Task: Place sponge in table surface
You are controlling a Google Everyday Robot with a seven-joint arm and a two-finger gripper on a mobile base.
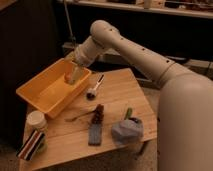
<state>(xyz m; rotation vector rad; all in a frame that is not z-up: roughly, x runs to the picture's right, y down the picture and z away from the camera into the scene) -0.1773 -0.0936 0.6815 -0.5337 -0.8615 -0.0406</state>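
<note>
My gripper (73, 76) hangs above the yellow bin (37, 92), close to its right wall. I cannot tell whether it is apart or clamped on anything. I cannot pick out the sponge against the bin's yellow. On the table (117, 97) beside the bin lie a brush (95, 87) and, nearer the front, a grey cloth (127, 131).

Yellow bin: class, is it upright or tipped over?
Upright: the yellow bin rests on the table with its open top facing up; the gripper hangs above its far corner.
</note>
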